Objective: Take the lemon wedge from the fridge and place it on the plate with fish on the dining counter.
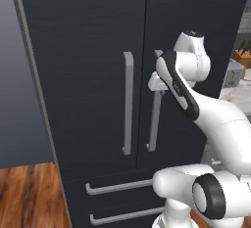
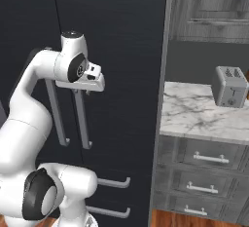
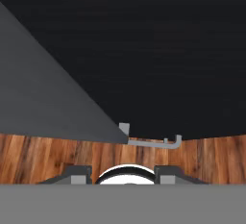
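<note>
The black fridge (image 1: 88, 51) stands with both doors shut, its two lower drawers (image 1: 117, 187) closed too. My gripper (image 1: 159, 91) points downward at the top of the right door's long grey handle (image 1: 154, 124), right against the door front. From the other side the gripper (image 2: 81, 90) sits over that handle (image 2: 83, 123). In the hand view the handle (image 3: 57, 98) runs down beside the gripper (image 3: 122, 175), whose fingertips (image 3: 79, 174) are spread apart with nothing between them. The lemon wedge is hidden behind the doors. The plate with fish and the dining counter are out of view.
Right of the fridge is a marble counter (image 2: 194, 114) carrying a grey toaster (image 2: 228, 87), with grey drawers (image 2: 206, 172) below and upper cabinets above. A grey wall (image 1: 19, 114) is left of the fridge. Wooden floor (image 1: 29, 197) lies below.
</note>
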